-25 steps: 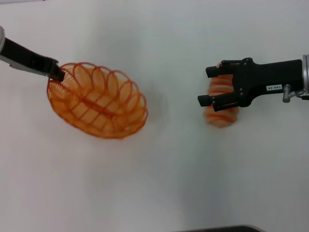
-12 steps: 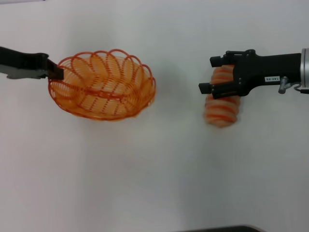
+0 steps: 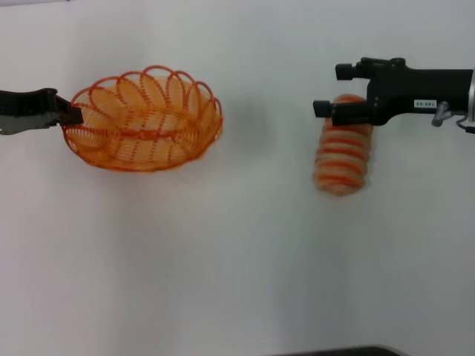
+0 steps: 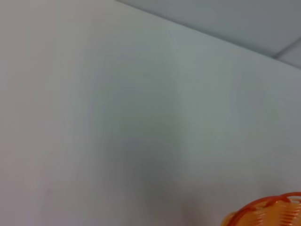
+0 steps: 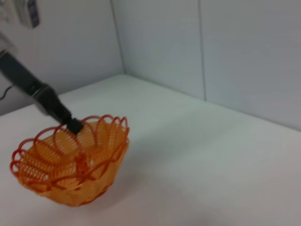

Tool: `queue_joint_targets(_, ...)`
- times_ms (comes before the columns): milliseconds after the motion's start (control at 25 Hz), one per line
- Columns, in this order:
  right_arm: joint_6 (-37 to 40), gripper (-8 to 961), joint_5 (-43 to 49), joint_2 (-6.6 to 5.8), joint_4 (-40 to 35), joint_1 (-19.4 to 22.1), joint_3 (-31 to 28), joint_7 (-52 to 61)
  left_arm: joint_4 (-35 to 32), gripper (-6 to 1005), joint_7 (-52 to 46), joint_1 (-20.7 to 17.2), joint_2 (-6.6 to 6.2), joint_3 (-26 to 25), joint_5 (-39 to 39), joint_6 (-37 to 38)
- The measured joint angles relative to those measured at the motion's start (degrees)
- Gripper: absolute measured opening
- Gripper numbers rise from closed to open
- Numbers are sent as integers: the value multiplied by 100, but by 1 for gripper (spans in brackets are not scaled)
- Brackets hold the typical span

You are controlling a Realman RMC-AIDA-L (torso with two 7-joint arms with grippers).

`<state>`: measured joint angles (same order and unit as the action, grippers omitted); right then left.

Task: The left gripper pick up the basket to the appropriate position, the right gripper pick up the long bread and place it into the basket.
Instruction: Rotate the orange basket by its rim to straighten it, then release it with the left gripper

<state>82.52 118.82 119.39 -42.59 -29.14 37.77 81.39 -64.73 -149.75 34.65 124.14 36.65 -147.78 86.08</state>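
Left gripper (image 3: 70,113): it enters from the left edge of the head view and is clamped on the left rim of the basket (image 3: 141,119). The right wrist view confirms the hold, with the black fingers pinching a rim loop of the basket (image 5: 70,162) on its far side.

Basket: orange wire, oval, scalloped rim. It sits left of centre over the white table (image 3: 237,259), opening upward and slightly tilted. Whether its base touches the table cannot be told. Nothing lies inside it. The left wrist view shows only a sliver of the orange rim (image 4: 268,212) at one corner.

Right gripper (image 3: 330,90): it reaches in from the right edge, white label visible on its body. Its two fingers are open above the far end of the long bread (image 3: 343,148).

Long bread: pale tan with orange-brown stripes, it lies on the table with one end pointing toward the near side. It is well apart from the basket, to the right of it.
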Motion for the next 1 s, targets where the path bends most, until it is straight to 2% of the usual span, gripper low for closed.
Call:
queue_joint_targets(320, -368, 930, -408, 11, 229, 33, -6, -102, 220, 71, -1, -253, 17, 116, 337, -321)
queue_joint_targets(600, -479, 930, -413, 14, 317, 3, 24, -128, 265, 71, -5, -469, 33, 568, 553, -658)
queue_joint_targets(1000, -509, 931, -413, 14, 452, -12, 54, -234, 439, 70, -12, -527, 31, 807, 600, -1036)
